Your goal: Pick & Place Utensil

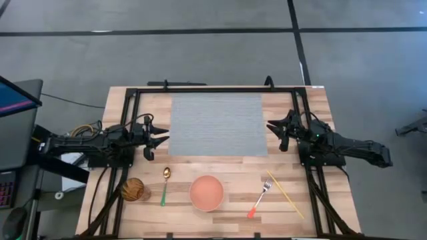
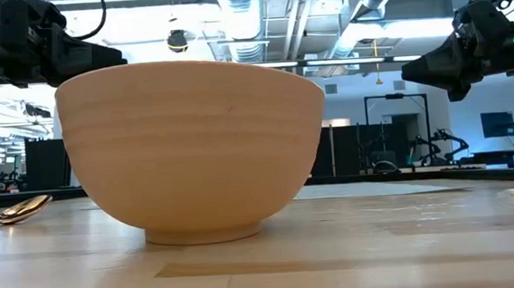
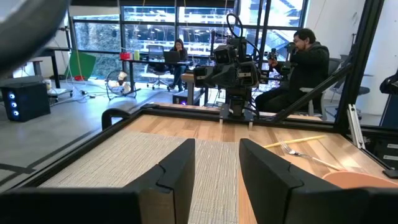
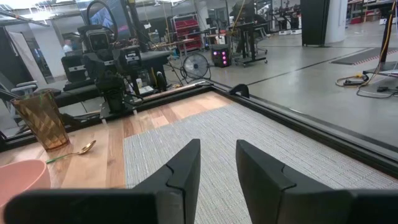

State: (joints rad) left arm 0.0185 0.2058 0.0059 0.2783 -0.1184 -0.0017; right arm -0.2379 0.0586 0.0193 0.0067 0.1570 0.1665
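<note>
On the bench [image 1: 313, 200]: one grey woven mat [image 1: 219, 125]. One pink bowl [image 1: 207, 193]. One amber ribbed cup [image 1: 133, 190]. One spoon [image 1: 165, 184] — gold bowl, green handle. One fork [image 1: 259, 200] with a red handle. One pair of pale chopsticks [image 1: 285, 195], lying together. Three utensil kinds in all — spoon, fork, chopsticks. Two dark arms, each with one end effector: left end effector [image 1: 155, 140] and right end effector [image 1: 275, 128], two fingers apiece. Beyond the bench, two people seated in the left wrist view.

Grey mat [image 1: 219, 124], amber cup [image 1: 133, 190], two seated people [image 3: 305, 59]
</note>
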